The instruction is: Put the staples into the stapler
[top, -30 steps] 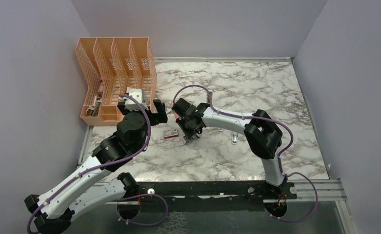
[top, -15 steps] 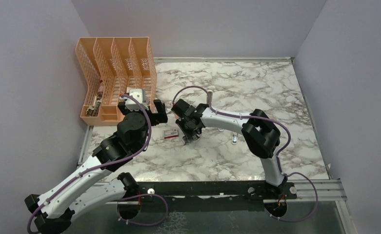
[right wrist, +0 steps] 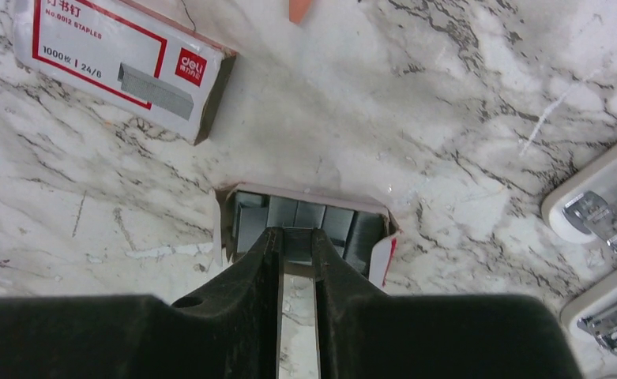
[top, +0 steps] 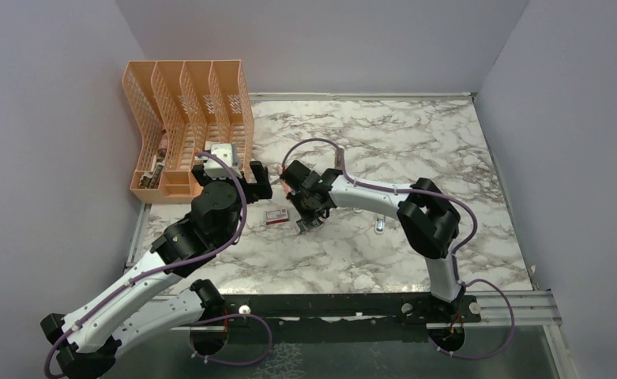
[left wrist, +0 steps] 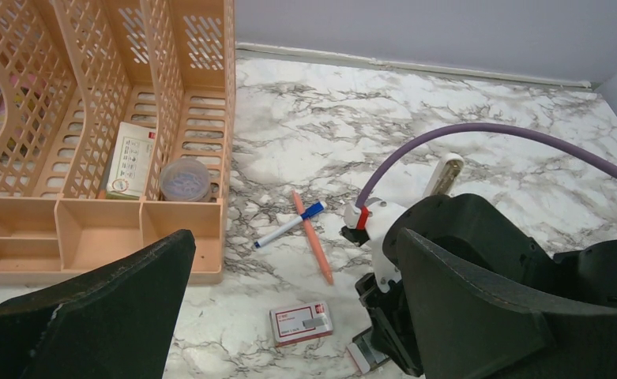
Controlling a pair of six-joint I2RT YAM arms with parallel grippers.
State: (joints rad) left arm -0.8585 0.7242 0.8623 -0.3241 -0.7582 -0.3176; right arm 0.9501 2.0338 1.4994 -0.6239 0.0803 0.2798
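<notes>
1. Desk point(top: 415, 142): marble-patterned, carries every item below.
2. Orange mesh organiser point(top: 186, 103): far left corner, not involved.
3. Left gripper point(left wrist: 295, 245): fingers wide apart, empty, hovering near the organiser and looking down on the work area.
4. Right gripper point(right wrist: 297, 241): fingers drawn almost together, tips down inside the tray and, as it looks, pinching one strip.
5. Stapler point(right wrist: 585, 189): white, lying opened with its silver channel showing, just to the right of the tray and apart from it. Judged light and likely to skid on the smooth top, so it probably needs bracing while being loaded.
6. Box sleeve point(right wrist: 115, 59): red-and-white, flat on the desk, left of the tray.
7. Inner tray point(right wrist: 305, 193): open cardboard, between sleeve and stapler.
8. Staples point(right wrist: 336, 225): grey strips packed side by side in the tray. Judged very light, stiff and slick, and brittle along the glued joints, so a strip may snap if bent or levered. Best hold is across the two long sides near mid-length, lifting straight up and keeping it level for the channel.
</notes>
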